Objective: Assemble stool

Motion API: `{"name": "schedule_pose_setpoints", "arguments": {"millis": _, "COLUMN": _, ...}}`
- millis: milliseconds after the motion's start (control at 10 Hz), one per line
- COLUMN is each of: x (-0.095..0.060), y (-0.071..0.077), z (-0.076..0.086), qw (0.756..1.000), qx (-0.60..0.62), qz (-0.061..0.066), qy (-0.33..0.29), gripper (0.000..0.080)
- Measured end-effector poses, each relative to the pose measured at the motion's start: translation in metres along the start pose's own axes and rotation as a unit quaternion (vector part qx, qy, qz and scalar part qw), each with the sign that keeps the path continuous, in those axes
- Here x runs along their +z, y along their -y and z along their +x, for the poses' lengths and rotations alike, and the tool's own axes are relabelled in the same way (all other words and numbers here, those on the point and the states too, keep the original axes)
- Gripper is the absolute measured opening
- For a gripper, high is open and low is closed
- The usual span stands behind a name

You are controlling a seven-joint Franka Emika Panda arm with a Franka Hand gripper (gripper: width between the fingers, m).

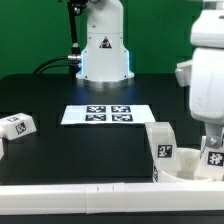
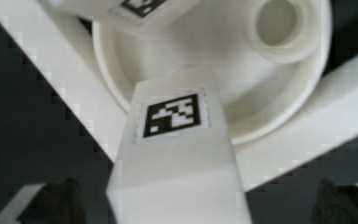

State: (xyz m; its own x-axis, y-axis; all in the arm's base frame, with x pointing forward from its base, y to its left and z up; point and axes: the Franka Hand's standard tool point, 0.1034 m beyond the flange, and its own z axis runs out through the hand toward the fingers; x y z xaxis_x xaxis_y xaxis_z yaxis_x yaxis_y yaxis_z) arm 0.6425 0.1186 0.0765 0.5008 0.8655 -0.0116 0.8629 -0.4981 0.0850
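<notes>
The white round seat (image 2: 274, 95) lies by the front rail, and it also shows in the exterior view (image 1: 185, 168). A white leg (image 2: 176, 125) with a square tag rises from the seat between my fingers. My gripper (image 2: 202, 203) is open; its dark fingers (image 2: 59, 203) stand on either side of the leg with a gap on each side. In the exterior view my gripper (image 1: 211, 141) hangs over this leg (image 1: 213, 157) at the right edge. A second leg (image 1: 160, 146) stands upright on the seat. A third leg (image 1: 16, 126) lies at the exterior view's left.
The marker board (image 1: 108, 114) lies in the middle of the black table. A white rail (image 1: 80, 190) runs along the front edge, close beside the seat, and also shows in the wrist view (image 2: 51, 75). The robot base (image 1: 104, 50) stands at the back.
</notes>
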Motion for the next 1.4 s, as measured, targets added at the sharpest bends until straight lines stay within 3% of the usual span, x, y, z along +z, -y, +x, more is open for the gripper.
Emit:
{"name": "schedule_pose_setpoints", "arguments": {"millis": 100, "x": 0.015, "y": -0.002, "z": -0.001, "qw": 1.0, "qx": -0.017, "qz": -0.005, "qy": 0.0, "gripper": 0.0649}}
{"name": "schedule_pose_setpoints", "arguments": {"millis": 200, "x": 0.02, "y": -0.001, "z": -0.002, "qw": 1.0, "qx": -0.009, "qz": -0.008, "qy": -0.002, "gripper": 0.0649}}
{"name": "schedule_pose_setpoints", "arguments": {"millis": 400, "x": 0.019, "y": -0.002, "z": -0.003, "qw": 1.0, "qx": 0.012, "qz": -0.008, "qy": -0.001, "gripper": 0.0621}}
{"name": "schedule_pose_setpoints", "arguments": {"millis": 500, "x": 0.019, "y": -0.002, "z": -0.003, "qw": 0.999, "qx": 0.038, "qz": -0.007, "qy": -0.002, "gripper": 0.0441}}
{"name": "schedule_pose_setpoints", "arguments": {"millis": 600, "x": 0.019, "y": -0.002, "z": -0.003, "qw": 0.997, "qx": 0.081, "qz": -0.007, "qy": -0.002, "gripper": 0.0441}}
{"name": "schedule_pose_setpoints", "arguments": {"millis": 700, "x": 0.018, "y": -0.004, "z": -0.003, "qw": 0.992, "qx": 0.125, "qz": -0.008, "qy": -0.003, "gripper": 0.0331}}
{"name": "schedule_pose_setpoints", "arguments": {"millis": 900, "x": 0.016, "y": -0.01, "z": -0.006, "qw": 0.976, "qx": 0.217, "qz": -0.011, "qy": -0.005, "gripper": 0.0331}}
{"name": "schedule_pose_setpoints", "arguments": {"millis": 1100, "x": 0.017, "y": -0.015, "z": -0.013, "qw": 0.94, "qx": 0.341, "qz": 0.003, "qy": -0.015, "gripper": 0.0331}}
{"name": "schedule_pose_setpoints", "arguments": {"millis": 1200, "x": 0.016, "y": -0.017, "z": -0.011, "qw": 0.951, "qx": 0.308, "qz": -0.013, "qy": -0.016, "gripper": 0.0331}}
{"name": "schedule_pose_setpoints", "arguments": {"millis": 1400, "x": 0.018, "y": -0.015, "z": -0.012, "qw": 0.923, "qx": 0.385, "qz": -0.008, "qy": -0.015, "gripper": 0.0331}}
